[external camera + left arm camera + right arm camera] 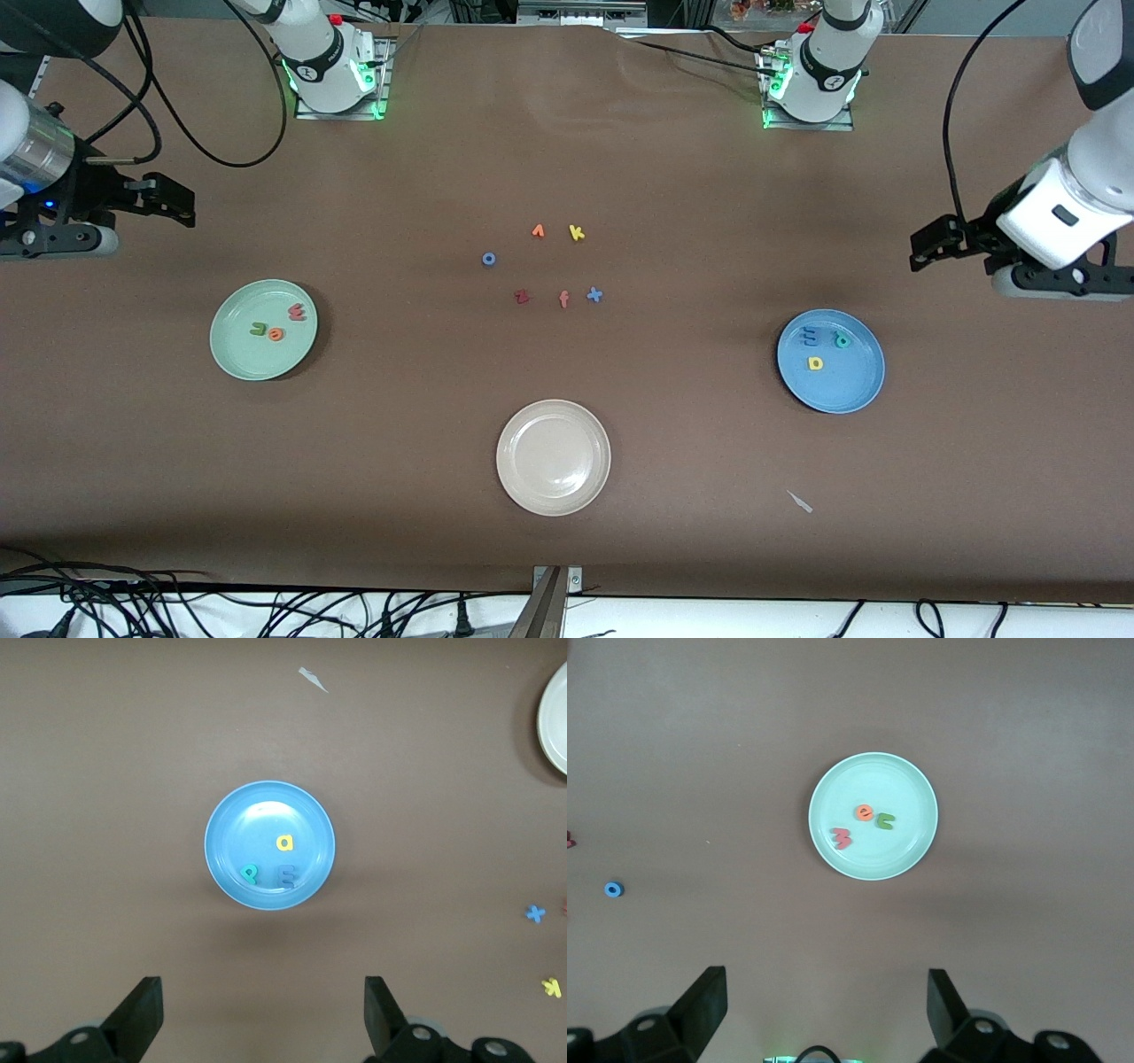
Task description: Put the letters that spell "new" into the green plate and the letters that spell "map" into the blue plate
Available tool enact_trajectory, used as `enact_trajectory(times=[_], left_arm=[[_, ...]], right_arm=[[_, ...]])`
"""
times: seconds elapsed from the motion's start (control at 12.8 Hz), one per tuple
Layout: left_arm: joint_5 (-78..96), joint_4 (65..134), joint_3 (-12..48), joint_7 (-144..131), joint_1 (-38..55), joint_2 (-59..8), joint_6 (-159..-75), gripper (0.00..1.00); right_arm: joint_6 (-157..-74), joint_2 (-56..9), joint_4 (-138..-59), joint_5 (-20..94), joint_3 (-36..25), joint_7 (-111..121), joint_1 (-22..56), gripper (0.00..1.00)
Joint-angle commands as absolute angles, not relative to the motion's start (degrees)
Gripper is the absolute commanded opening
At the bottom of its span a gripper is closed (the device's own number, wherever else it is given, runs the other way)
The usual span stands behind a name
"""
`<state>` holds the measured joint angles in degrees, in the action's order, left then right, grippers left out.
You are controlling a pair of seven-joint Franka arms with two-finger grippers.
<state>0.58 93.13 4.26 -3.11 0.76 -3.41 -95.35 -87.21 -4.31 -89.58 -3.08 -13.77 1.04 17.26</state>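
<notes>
Three letters (275, 326) each in the green and blue plates

Three letters (864, 821) in green plate (912, 784)

My left tool (262, 1020) and right tool (826, 1014) were cut off at their wrist views' edges; the cream plate (555, 719) showed only partly in the left wrist view.

My n, e, w (275, 325) in the plate (232, 359) toward my right arm's end, m, a, p (824, 347) in the plate (855, 390) toward my left, spare letters (549, 264) between, farther back.
</notes>
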Motion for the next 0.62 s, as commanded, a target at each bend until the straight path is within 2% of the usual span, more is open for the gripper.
enact_trajectory(times=[0.0,0.55], left_arm=[[1.58,97.12,2.11,-2.02,3.43,0.53,-96.94,1.0],[1.49,95.81,0.79,-1.85,3.96,-0.26,-94.24,1.0]], right_arm=[[-87.19,-4.04,-89.47,-3.17,-13.27,-2.35,16.62,1.0],[-89.12,-3.78,-90.61,-0.44,-12.66,-2.11,12.57,1.0]])
